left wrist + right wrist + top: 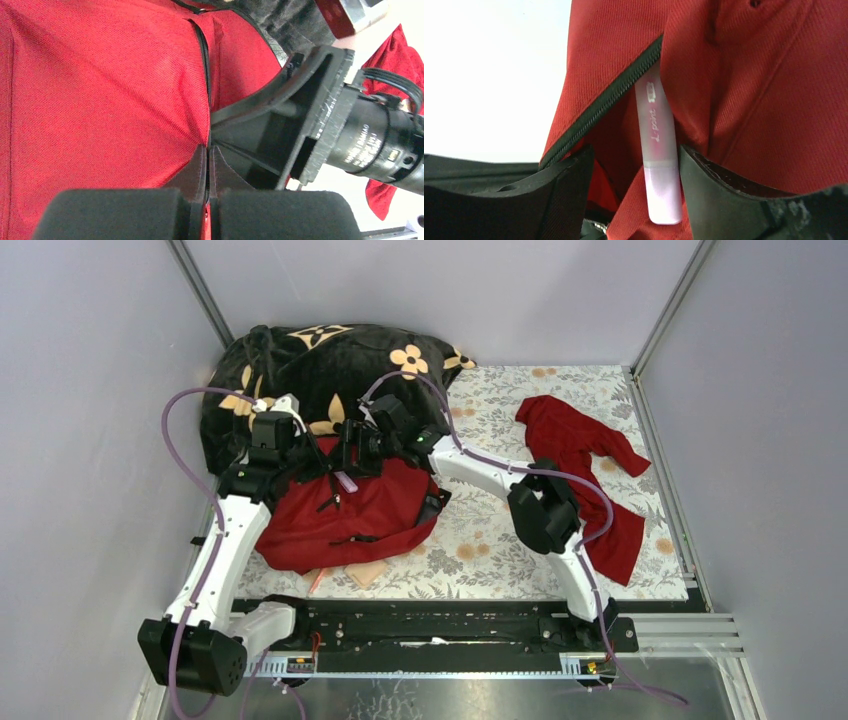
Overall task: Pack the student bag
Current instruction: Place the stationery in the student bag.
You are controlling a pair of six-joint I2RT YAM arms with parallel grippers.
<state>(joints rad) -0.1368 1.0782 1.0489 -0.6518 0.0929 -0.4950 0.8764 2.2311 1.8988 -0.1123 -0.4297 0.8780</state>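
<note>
The student bag, dark red with black zips, lies at the left middle of the table. My left gripper is at its top edge. In the left wrist view it is shut on the bag's zip edge. My right gripper hovers beside it, over the bag's opening. In the right wrist view its jaws stand open round a pink marker pen. The pen leans on the right finger, its far end in the zip opening. The pen also shows from above.
A black plush blanket with orange flowers lies behind the bag. A limp red garment lies at the right. A tan flat item and a thin red stick poke out under the bag's near edge. Grey walls enclose the table.
</note>
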